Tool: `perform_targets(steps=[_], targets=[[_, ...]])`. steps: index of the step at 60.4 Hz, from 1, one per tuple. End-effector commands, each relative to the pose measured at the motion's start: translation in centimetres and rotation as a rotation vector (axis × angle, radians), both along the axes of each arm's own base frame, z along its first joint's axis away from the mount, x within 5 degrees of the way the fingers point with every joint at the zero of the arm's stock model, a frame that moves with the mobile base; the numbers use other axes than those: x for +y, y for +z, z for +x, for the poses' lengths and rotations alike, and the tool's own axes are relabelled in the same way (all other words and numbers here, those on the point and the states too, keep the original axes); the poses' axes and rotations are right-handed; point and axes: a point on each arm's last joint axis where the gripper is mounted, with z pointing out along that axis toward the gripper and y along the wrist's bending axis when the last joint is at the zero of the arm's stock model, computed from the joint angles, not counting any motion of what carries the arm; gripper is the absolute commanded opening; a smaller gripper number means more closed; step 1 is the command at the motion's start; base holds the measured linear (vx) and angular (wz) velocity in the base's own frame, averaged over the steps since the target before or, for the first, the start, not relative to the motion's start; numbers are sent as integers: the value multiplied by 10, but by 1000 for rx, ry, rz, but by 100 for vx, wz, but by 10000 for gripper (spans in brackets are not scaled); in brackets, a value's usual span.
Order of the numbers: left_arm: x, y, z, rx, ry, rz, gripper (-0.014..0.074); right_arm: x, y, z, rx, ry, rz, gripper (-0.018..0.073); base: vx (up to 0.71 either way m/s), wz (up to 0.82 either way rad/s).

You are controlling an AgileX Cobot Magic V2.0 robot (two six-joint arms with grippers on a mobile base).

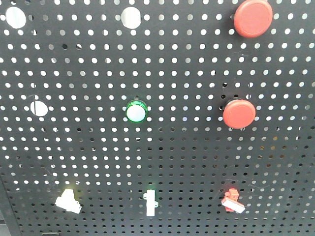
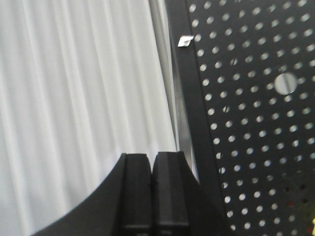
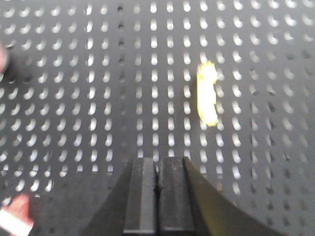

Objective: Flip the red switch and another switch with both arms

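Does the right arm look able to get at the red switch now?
Probably yes. Nothing stands between the shut right pincer and the red switch on the pegboard; it lies off to one side, so the arm must shift.

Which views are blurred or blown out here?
Right wrist: motion-smeared, holes in the pegboard stretched vertically, one switch just a yellow-green streak. Left wrist: curtain overexposed, pegboard slightly soft. Front: sharp, holes backlit, red switch readable.
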Motion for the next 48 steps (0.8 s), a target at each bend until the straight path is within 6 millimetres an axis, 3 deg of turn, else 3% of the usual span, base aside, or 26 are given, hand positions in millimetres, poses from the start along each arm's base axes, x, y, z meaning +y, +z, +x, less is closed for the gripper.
perform_targets(steps=[1, 10, 21, 48], targets=[[0, 12, 16, 46, 2, 1, 2, 1, 12, 16, -10, -1, -5, -6, 0, 0], [-1, 1, 38, 179, 8, 6, 2, 2, 4, 35, 75, 0, -9, -6, 0, 0], [-6, -4, 56, 225, -35, 5, 2, 3, 0, 42, 103, 1, -12, -6, 0, 0], [-61, -19, 104, 259, -369, 22, 2, 3, 1, 42, 97, 1, -12, -6, 0, 0]])
